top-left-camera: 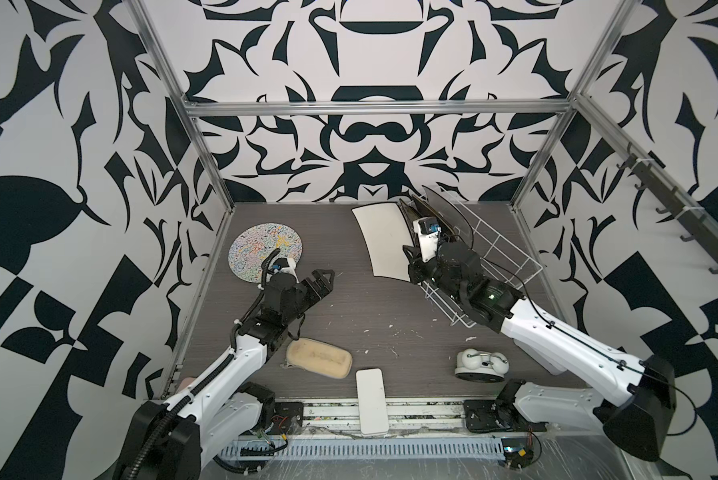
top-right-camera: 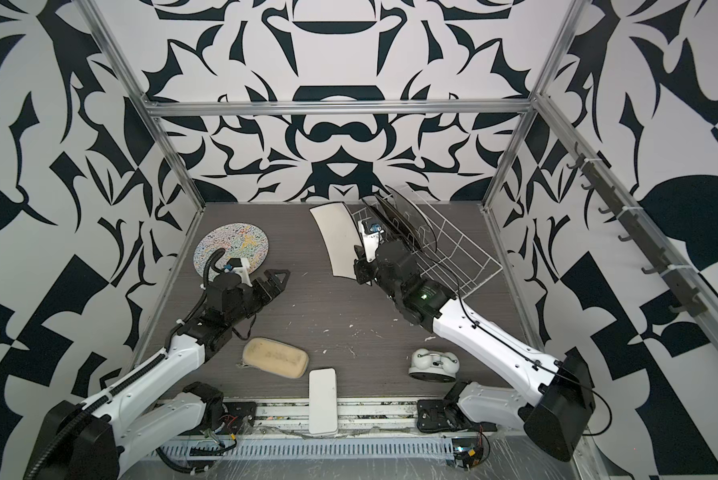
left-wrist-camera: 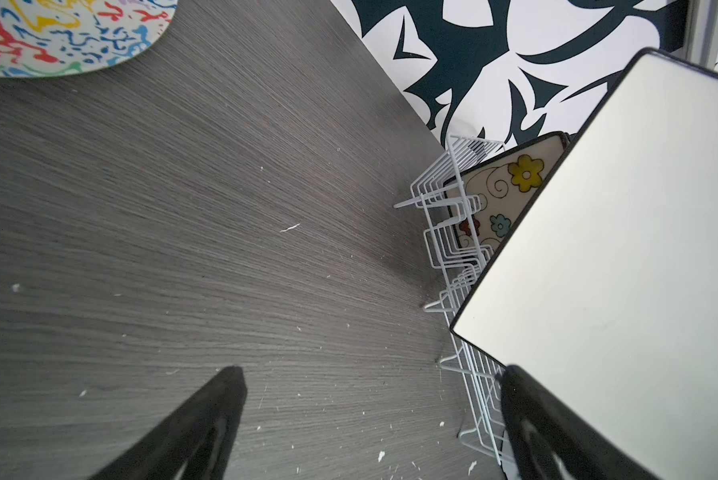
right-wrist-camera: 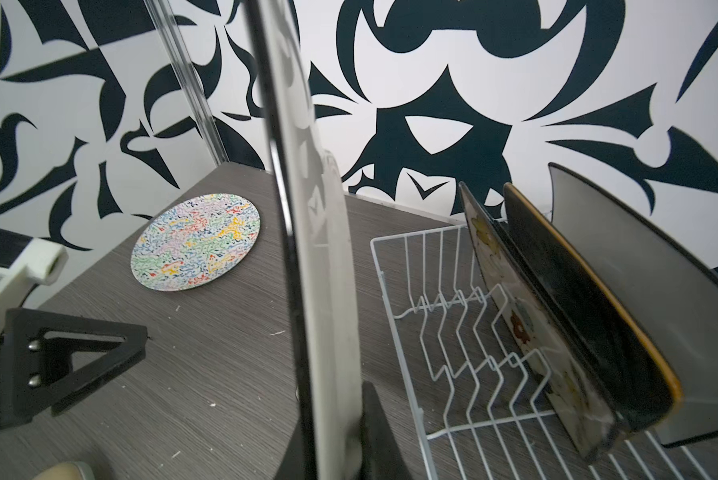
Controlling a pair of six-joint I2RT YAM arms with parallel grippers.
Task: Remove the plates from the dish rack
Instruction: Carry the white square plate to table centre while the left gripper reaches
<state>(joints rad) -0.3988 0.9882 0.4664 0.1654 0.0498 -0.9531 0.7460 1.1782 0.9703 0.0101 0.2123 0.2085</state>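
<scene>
At far left, a round plate (top-left-camera: pixel 264 252) of multicolour squiggles lies flat on the table (top-left-camera: pixel 349 332), already out of the rack. Just right of it and nearer, the left gripper (top-left-camera: pixel 323 284) hovers low, its jaws spread wide and empty, pointing right toward the centre. There a square plate (top-left-camera: pixel 384 239) hangs on edge above the table, its white face turned left toward those open jaws and its long edge running near to far. The right gripper (top-left-camera: pixel 411 261) has its jaws clamped on the plate's near right rim. Just beside it on the right, the white wire dish rack (top-left-camera: pixel 511 257) holds a flowered plate (right-wrist-camera: pixel 527 332) and two dark plates (right-wrist-camera: pixel 590 316) upright at its far end. Bare table lies left of the held plate, so setting it down likely means swinging left and tipping it flat.
</scene>
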